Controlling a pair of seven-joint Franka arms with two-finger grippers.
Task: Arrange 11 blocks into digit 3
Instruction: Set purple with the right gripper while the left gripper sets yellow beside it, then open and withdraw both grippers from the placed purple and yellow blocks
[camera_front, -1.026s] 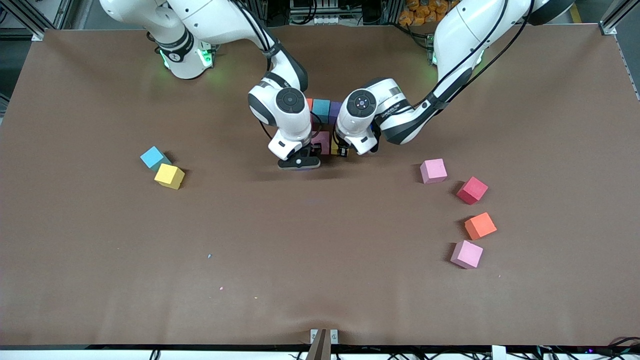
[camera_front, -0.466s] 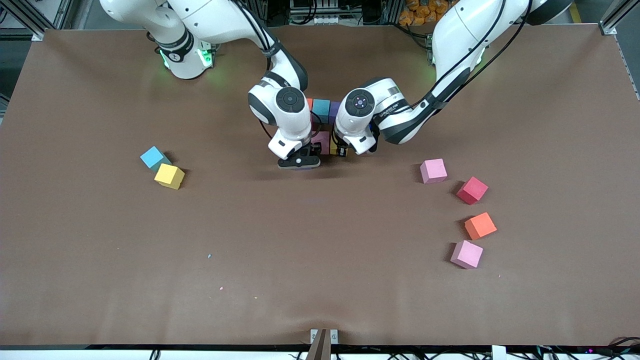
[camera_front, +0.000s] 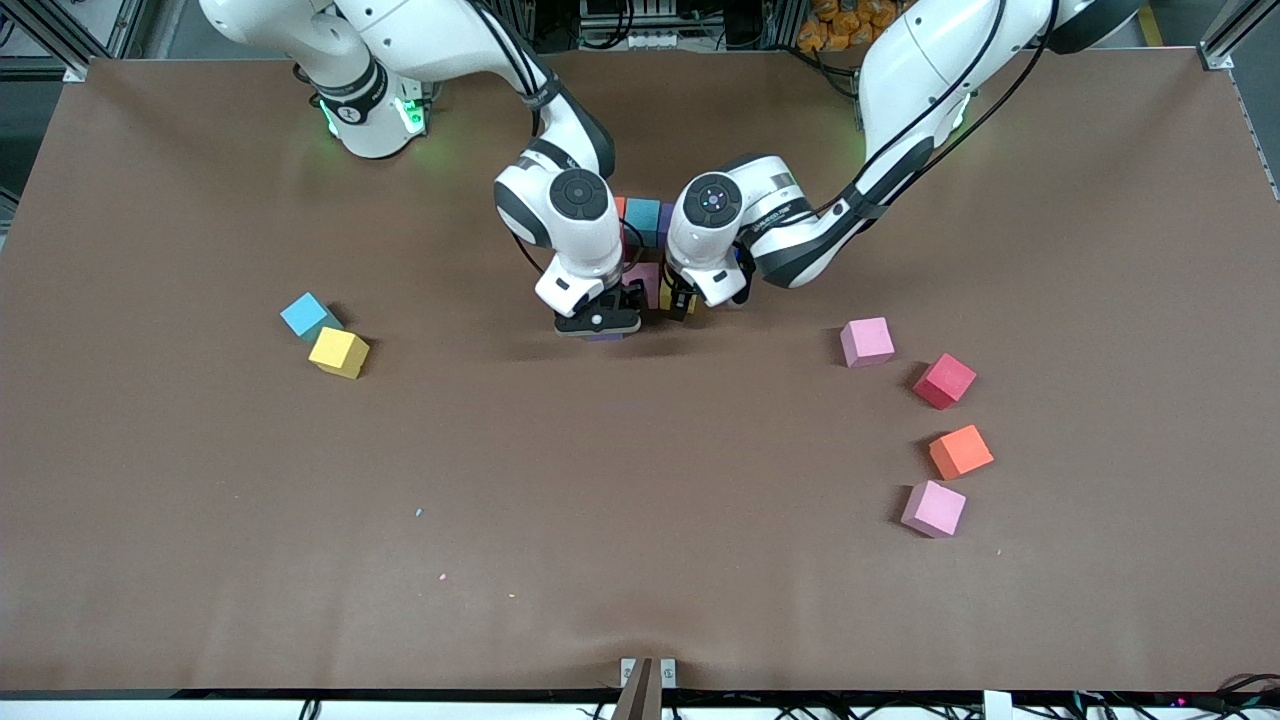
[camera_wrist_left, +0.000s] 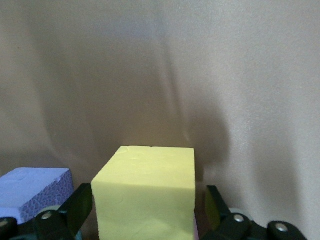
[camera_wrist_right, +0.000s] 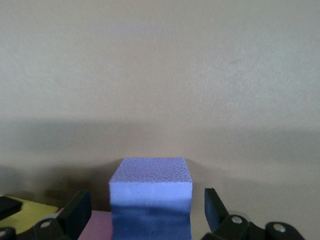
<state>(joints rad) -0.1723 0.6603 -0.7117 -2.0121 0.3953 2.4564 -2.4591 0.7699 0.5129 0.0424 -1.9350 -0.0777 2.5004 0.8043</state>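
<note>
Fingers of both grippers stand apart around blocks: left (camera_wrist_left: 145, 220) around yellow block (camera_wrist_left: 145, 192), right (camera_wrist_right: 145, 220) around purple block (camera_wrist_right: 150, 197).

We see a brown matte surface (camera_front: 640, 520), lightly creased, under even light with soft shadows. Aluminium frame posts (camera_front: 1225, 40) stand at its corners by the bases. Cables (camera_front: 640, 25) and dark equipment lie past that edge.

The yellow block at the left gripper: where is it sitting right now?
The yellow block sits on the table between the left gripper's open fingers, beside the purple block, at the figure's camera-facing edge.
</note>
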